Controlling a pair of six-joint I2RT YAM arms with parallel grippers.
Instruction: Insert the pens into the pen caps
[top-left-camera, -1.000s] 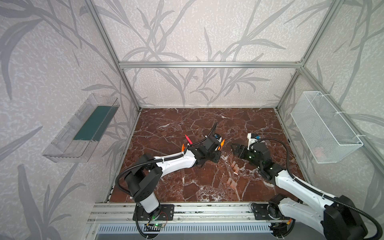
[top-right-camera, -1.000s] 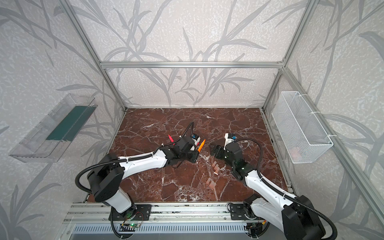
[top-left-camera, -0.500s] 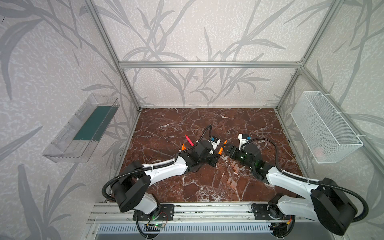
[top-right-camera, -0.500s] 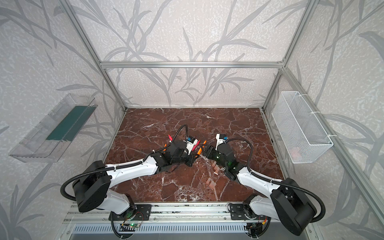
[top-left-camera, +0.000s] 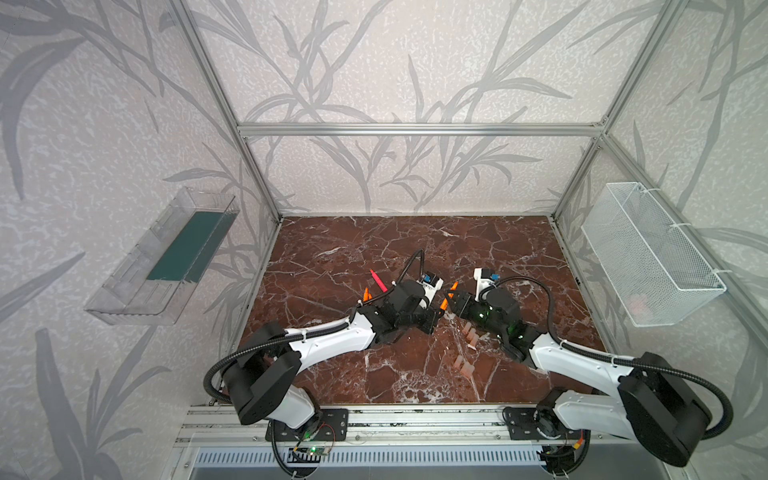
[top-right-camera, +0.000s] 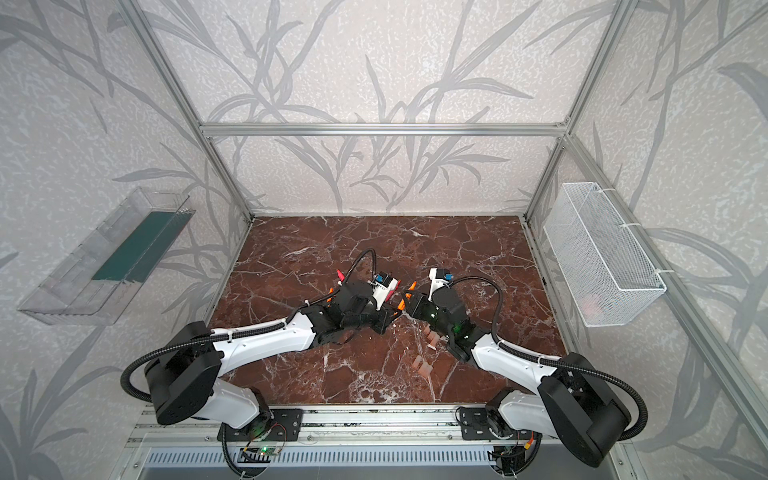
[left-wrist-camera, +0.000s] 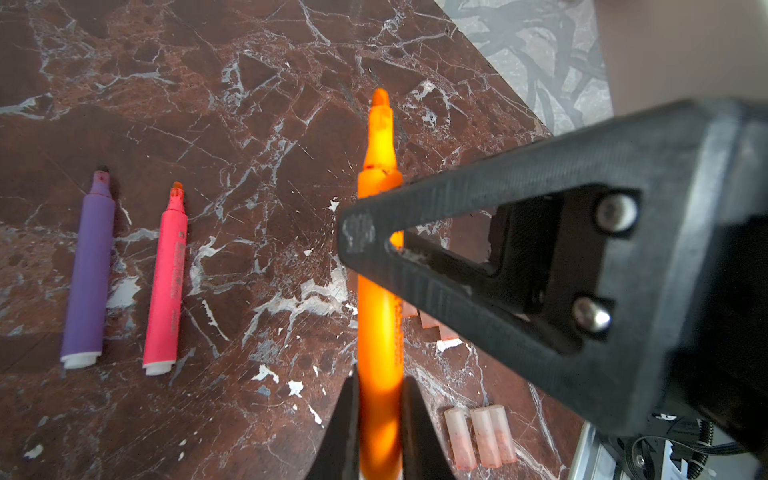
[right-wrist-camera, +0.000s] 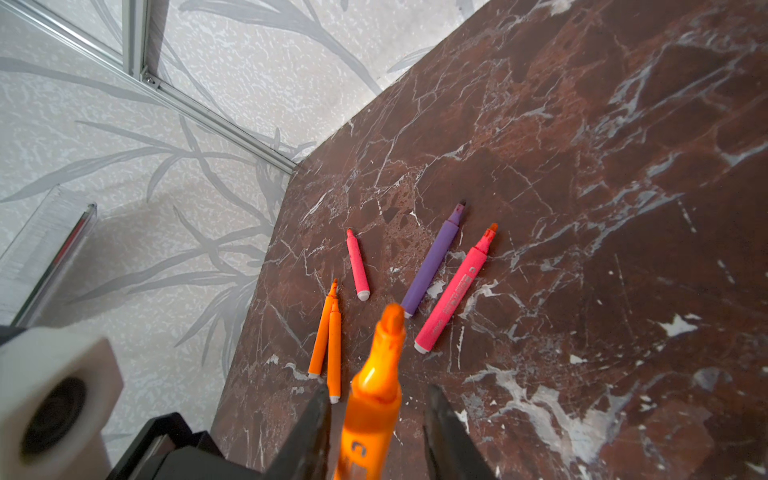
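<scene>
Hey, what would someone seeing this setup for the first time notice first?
The bright orange pen at mid-table: the left gripper is shut on it, and the right gripper straddles it near the tip, jaws not touching it. Then the purple pen and pink pen lying side by side on the marble table, and pale pen caps clustered toward the front.

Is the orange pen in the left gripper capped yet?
Uncapped: the orange pen, clamped in the left gripper, shows a bare pointed tip in both wrist views; pen caps lie loose on the table.
</scene>
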